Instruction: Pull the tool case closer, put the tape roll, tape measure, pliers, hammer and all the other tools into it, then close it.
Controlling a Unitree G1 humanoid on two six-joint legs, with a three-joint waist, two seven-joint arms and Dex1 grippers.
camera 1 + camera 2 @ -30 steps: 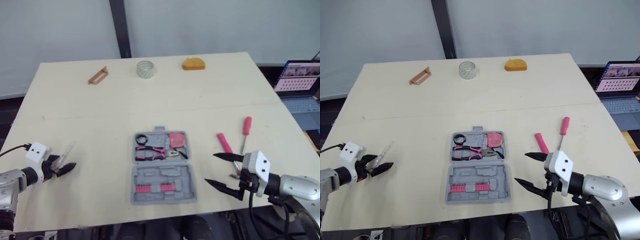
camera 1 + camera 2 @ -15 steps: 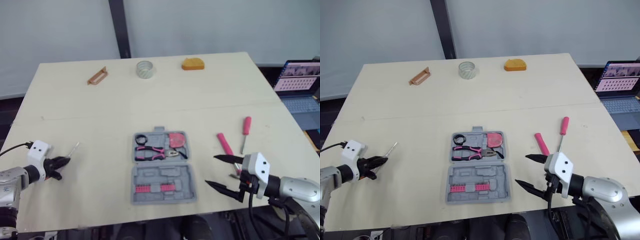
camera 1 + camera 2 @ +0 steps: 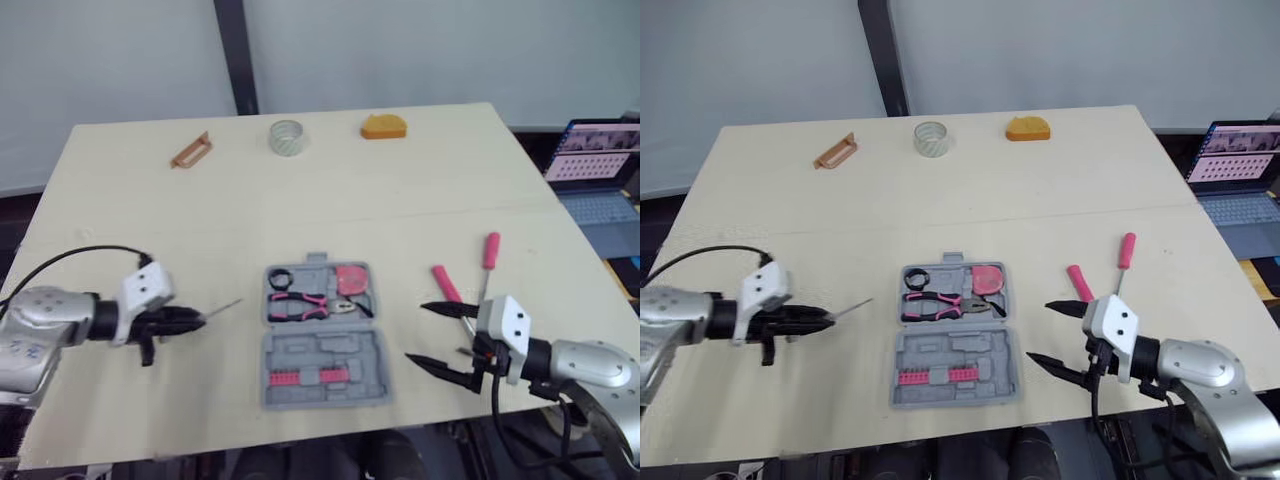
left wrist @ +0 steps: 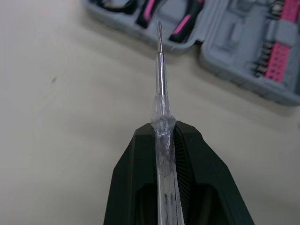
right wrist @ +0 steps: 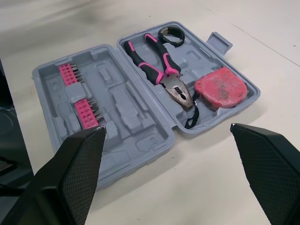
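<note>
The grey tool case (image 3: 322,352) lies open at the table's near middle. In it are pink-handled pliers (image 3: 300,300), a red tape measure (image 3: 352,278), a small black roll (image 3: 282,278) and a pink bit strip (image 3: 305,377). My left gripper (image 3: 192,320) is shut on a clear-handled screwdriver (image 4: 161,89), just left of the case, with the blade pointing at it. My right gripper (image 3: 440,335) stands open to the right of the case, nothing between its fingers (image 5: 70,173). A pink-handled hammer (image 3: 446,284) and a red screwdriver (image 3: 491,255) lie beyond it.
At the table's far edge lie a clear tape roll (image 3: 286,137), an orange object (image 3: 385,127) and a brown handle-shaped piece (image 3: 191,151). A laptop (image 3: 595,165) stands off the table to the right.
My left gripper shut on the clear screwdriver near the table's left edge and carried it right, up to the case. The right gripper stayed open and barely moved.
</note>
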